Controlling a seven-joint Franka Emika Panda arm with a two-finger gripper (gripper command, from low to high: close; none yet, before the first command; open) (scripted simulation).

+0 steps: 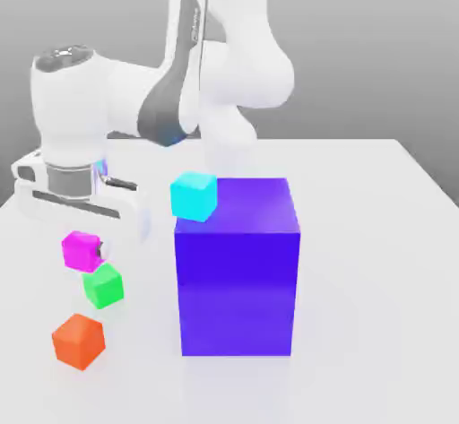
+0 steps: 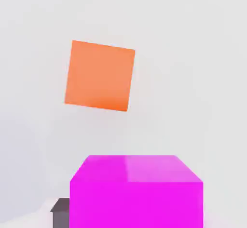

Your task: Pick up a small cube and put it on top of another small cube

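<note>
The orange cube (image 1: 79, 341) lies nearest the camera in the exterior view, at about eight o'clock from the big blue-purple block (image 1: 238, 270). The gripper (image 1: 90, 245) is clamped on the magenta small cube (image 1: 82, 250), carried just above the green cube (image 1: 103, 285), slightly toward eleven o'clock of it. To stack well, I would centre it over the green top, square the faces, lower gently and release only once seated.
</note>
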